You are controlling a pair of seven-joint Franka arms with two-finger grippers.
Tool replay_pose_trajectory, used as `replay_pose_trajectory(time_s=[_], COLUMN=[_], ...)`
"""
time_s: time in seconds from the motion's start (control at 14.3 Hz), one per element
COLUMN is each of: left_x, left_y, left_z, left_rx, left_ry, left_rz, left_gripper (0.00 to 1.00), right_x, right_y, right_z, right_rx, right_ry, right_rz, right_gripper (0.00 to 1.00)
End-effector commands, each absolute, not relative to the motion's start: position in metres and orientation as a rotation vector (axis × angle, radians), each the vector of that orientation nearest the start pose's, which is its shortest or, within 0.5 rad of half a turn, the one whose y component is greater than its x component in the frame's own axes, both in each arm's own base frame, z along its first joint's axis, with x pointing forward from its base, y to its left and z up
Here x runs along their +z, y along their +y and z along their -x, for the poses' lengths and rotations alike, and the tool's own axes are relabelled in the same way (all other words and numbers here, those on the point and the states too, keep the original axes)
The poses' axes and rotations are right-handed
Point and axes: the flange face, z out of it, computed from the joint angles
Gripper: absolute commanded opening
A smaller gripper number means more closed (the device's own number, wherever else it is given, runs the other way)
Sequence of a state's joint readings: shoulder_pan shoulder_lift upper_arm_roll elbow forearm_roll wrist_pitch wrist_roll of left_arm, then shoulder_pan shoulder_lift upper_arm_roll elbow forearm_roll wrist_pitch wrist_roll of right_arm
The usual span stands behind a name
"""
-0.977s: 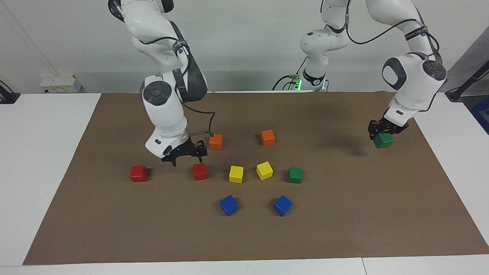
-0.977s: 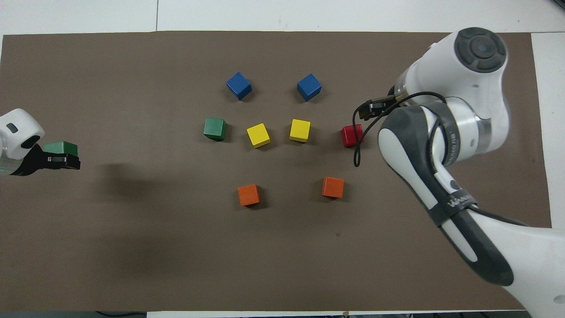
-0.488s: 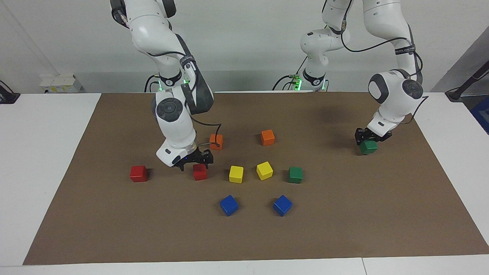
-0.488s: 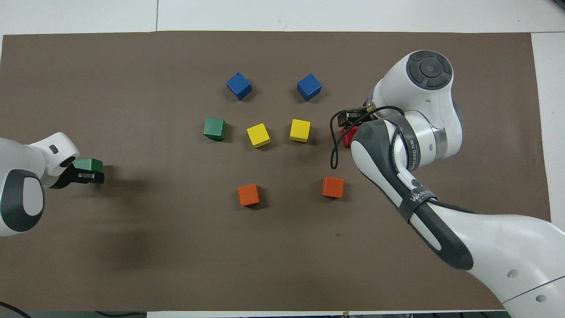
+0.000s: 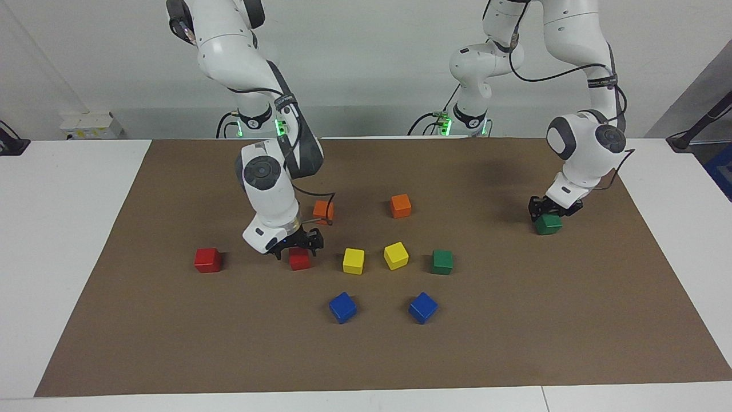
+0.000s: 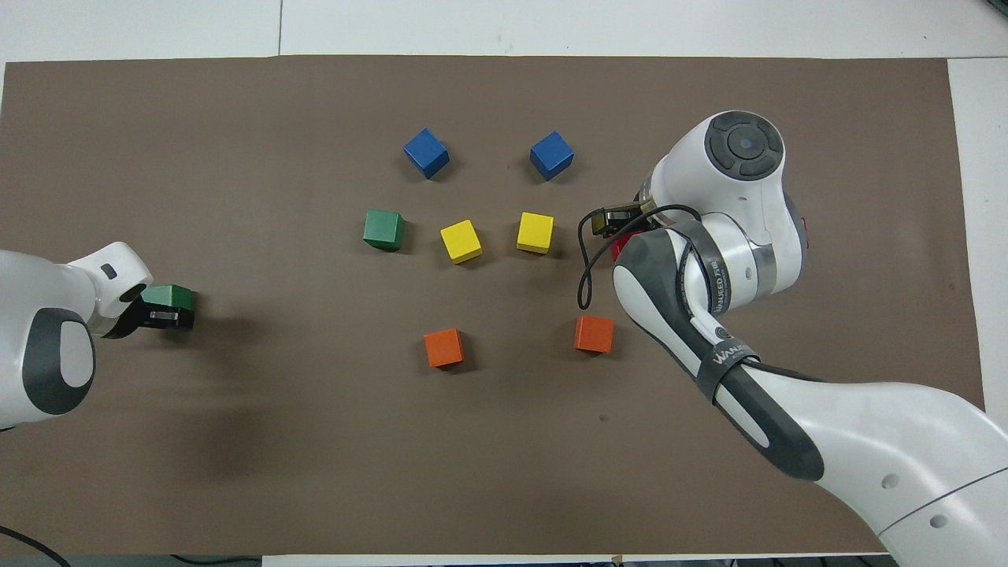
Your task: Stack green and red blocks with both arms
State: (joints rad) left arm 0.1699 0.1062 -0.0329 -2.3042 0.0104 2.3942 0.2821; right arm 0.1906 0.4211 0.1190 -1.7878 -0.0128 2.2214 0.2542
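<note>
Two big white arms are busy over the brown mat point(image 5: 514, 320). On the left arm's end, the left gripper point(image 5: 550, 209) is clamped on a green block point(image 5: 548, 224), which looks set down on the mat or a hair off it, well apart from everything else. The right gripper point(image 5: 297, 246) is down around a red block point(image 5: 299, 259) with its fingers spread wide, one on each side, not squeezing yet.

So my read: both arms are mid pick-and-place, and nothing is stacked yet. Next the right one needs to close on that red block and lift it straight up without nudging the yellow block point(image 5: 353, 261) just beside it. Then it carries it over to the second red block point(image 5: 207, 260) near the right arm's end. The left one either releases where it is or hauls its block to the other green block point(image 5: 442, 261), in the row with the yellows.

Small stuff: two blue blocks point(image 5: 342, 307) and two orange blocks point(image 5: 400, 205) are just bystanders. There's lettering on a strap point(image 6: 723, 354) on the right arm, but I can't read it properly.
</note>
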Motion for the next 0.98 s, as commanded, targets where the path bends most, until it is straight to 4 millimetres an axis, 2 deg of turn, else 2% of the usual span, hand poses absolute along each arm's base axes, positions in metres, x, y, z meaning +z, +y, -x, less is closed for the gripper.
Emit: replay_pose_trajectory(time_s=[0.0,0.07,0.14,0.21,0.28,0.35,0.42,0.49,0.56,0.7,0.84,0.91], left_x=[0.294,0.292,0.292,0.293,0.294,0.298,0.304,0.318,0.334,0.377,0.424,0.442], left_y=[0.074,0.074,0.074,0.074,0.075,0.075,0.075,0.077,0.078,0.081,0.072,0.061], left_z=[-0.512,-0.512,-0.512,-0.513,-0.514,-0.516,-0.518,-0.525,-0.534,-0.554,-0.572,-0.581], left_rx=[0.0,0.006,0.007,0.007,0.009,0.007,0.018,0.035,0.06,0.086,0.072,0.06], left_ry=[0.317,0.346,0.353,0.353,0.356,0.384,0.41,0.423,0.443,0.479,0.501,0.521], left_rz=[3.132,3.131,3.13,3.13,3.13,3.125,3.124,3.125,3.127,3.125,3.119,3.116], left_gripper=[0.28,0.56,0.9,1.0,1.0,1.0,1.0,1.0,1.0,1.0,1.0,1.0], right_x=[0.313,0.309,0.305,0.301,0.3,0.301,0.302,0.309,0.318,0.361,0.397,0.412], right_y=[0.197,0.203,0.203,0.201,0.199,0.197,0.195,0.191,0.189,0.181,0.159,0.141], right_z=[-0.618,-0.614,-0.611,-0.609,-0.609,-0.609,-0.609,-0.611,-0.612,-0.625,-0.635,-0.636], right_rx=[-0.016,-0.022,-0.022,-0.018,-0.018,-0.014,-0.005,-0.004,0.021,0.075,0.121,0.106], right_ry=[-0.042,-0.05,-0.052,-0.051,-0.053,-0.051,-0.047,-0.044,-0.045,-0.025,-0.02,-0.04], right_rz=[3.102,3.1,3.1,3.102,3.102,3.103,3.105,3.107,3.113,3.129,3.136,3.135], right_gripper=[0.98,0.92,0.81,0.74,0.69,0.59,0.42,0.18,0.0,0.0,0.0,0.0])
